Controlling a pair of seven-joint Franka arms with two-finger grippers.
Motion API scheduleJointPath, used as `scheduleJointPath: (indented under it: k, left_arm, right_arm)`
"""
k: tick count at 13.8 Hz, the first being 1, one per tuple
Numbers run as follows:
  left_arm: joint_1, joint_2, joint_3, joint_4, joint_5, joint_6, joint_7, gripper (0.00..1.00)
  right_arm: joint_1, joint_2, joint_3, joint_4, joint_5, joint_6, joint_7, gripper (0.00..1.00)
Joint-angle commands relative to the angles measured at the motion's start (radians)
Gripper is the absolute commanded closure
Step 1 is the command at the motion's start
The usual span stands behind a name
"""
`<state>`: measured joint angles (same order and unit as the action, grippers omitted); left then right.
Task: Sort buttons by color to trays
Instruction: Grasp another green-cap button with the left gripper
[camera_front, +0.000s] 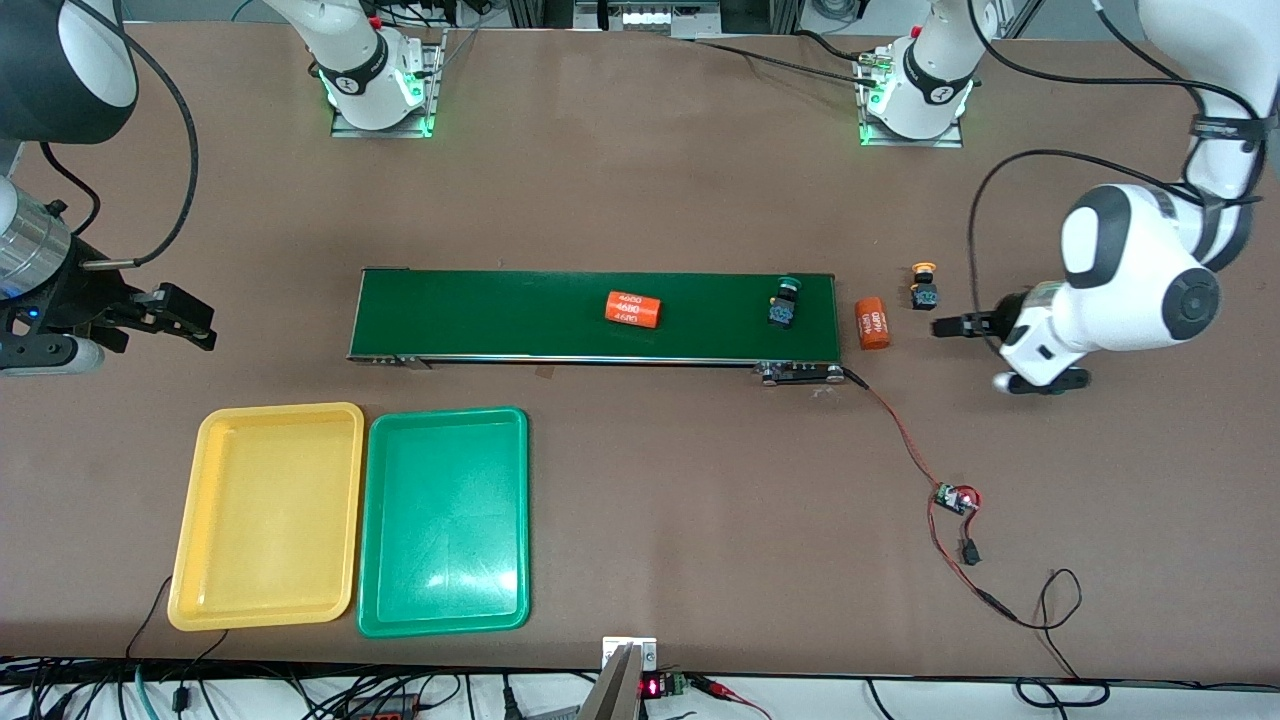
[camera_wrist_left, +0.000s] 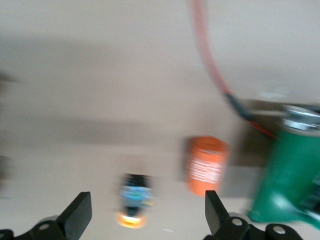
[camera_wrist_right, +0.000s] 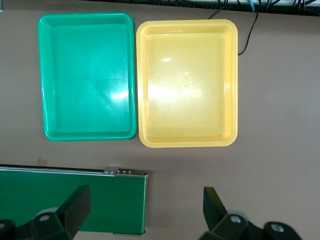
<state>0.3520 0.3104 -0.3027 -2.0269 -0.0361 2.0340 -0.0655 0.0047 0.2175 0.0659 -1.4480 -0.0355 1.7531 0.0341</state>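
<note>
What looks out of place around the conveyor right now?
Two orange 4680 cylinders lie among the buttons: one on the belt, one off its end beside the yellow-capped button. Neither has a tray.

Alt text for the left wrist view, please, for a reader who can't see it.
The open left gripper hangs well above the brown table, with a yellow-capped button on the table below and beyond its fingers. Beside the button lies an orange cylinder, then the end of the green conveyor belt, where a red cable runs in.
</note>
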Motion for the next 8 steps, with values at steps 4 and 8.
scheduleJointPath:
  k: [4,8]
  left_arm:
    - [0.099,0.101,-0.016,0.043,0.491,0.175,0.129,0.00]
    - [0.142,0.183,-0.013,0.059,0.530,0.331,0.324,0.00]
  right_arm:
    - [-0.003,0.006,0.006,0.003,0.006,-0.018,-0.008,0.00]
    - [-0.006,-0.001,0.005,-0.012,0.006,-0.050,-0.011,0.00]
